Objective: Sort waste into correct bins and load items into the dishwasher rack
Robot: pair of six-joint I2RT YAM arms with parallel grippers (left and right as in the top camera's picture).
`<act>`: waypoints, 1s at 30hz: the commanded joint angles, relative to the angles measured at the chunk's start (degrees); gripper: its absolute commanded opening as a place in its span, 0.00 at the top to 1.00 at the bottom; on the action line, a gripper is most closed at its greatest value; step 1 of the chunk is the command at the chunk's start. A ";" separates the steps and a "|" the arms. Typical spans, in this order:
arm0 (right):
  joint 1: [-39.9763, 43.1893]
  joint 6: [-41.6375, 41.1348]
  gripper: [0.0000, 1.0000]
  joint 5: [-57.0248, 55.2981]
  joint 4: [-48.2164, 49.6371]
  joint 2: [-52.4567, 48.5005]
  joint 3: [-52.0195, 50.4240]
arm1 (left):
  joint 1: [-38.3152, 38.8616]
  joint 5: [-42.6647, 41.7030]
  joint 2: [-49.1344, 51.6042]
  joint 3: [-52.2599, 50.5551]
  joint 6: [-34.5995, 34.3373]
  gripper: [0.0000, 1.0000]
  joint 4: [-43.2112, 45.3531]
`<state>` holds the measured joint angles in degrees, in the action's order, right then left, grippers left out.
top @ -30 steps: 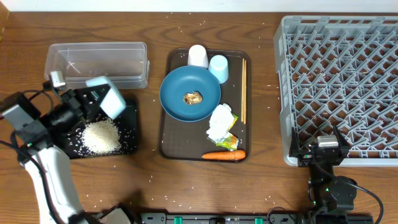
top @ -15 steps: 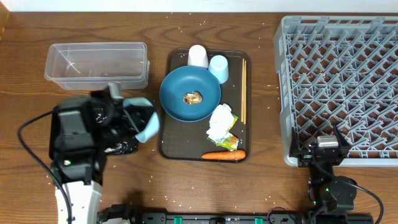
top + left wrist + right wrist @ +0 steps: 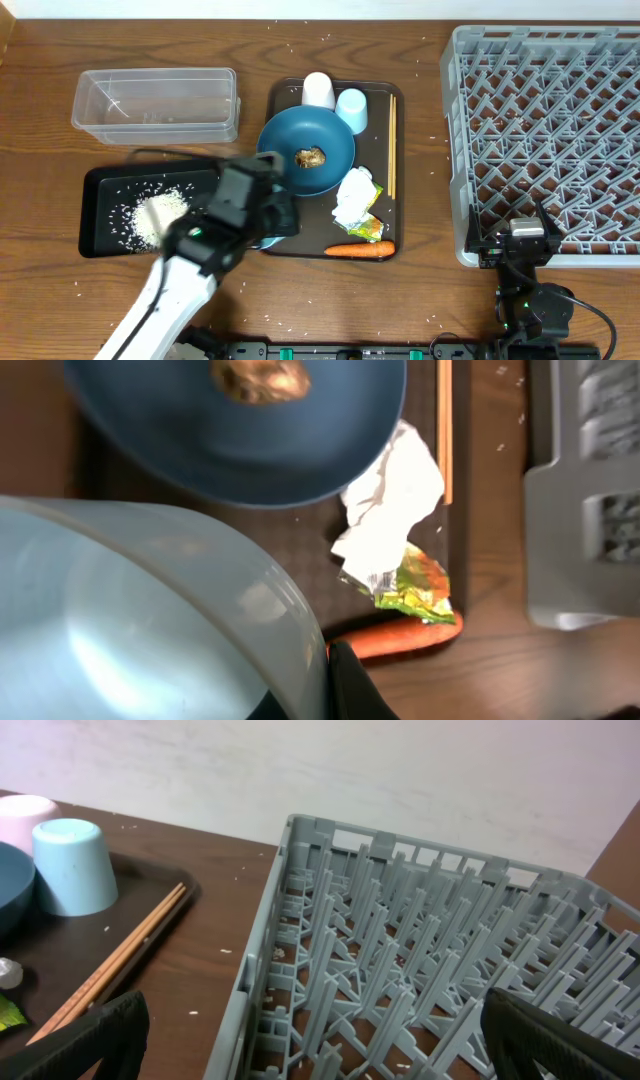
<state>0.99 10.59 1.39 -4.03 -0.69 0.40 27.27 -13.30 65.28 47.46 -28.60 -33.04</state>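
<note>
Brown wood is seen across the table [image 3: 240, 40], sprinkled with stray grains, and a plain white wall [image 3: 300, 770] is seen behind it in the right wrist view. The small light-blue bowl [image 3: 150, 620] is clamped by its rim in the left gripper [image 3: 322, 685] and held over the left edge of the brown serving tray [image 3: 372, 150], just beside the big dark-blue round dish [image 3: 330, 135]. White rice grains [image 3: 150, 215] are heaped in the shallow black tray [image 3: 100, 190] to the left, with the clear tub [image 3: 155, 100] beyond it. The right gripper [image 3: 320, 1040] is held with its fingers wide apart and empty at the near edge of the dishwasher rack [image 3: 550, 130], well apart from the bowl.
</note>
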 commanded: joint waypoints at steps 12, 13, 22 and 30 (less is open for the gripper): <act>0.48 -0.24 0.01 -0.50 -0.26 0.37 -0.04 | 3.69 3.45 16.50 0.37 -3.32 0.94 4.00; 0.48 -0.24 0.01 -0.50 -0.26 0.37 -0.04 | 3.74 3.43 16.63 0.37 -3.50 0.94 4.00; 0.48 -0.24 0.01 -0.50 -0.28 0.37 -0.04 | 5.46 3.56 16.72 0.37 -3.63 0.94 4.09; 0.48 -0.22 0.01 -0.50 -0.28 0.37 -0.04 | 5.60 3.96 16.72 0.37 -3.61 0.83 4.20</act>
<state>0.99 10.59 1.39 -4.03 -0.69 0.40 32.75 -10.28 81.89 47.46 -31.79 -28.93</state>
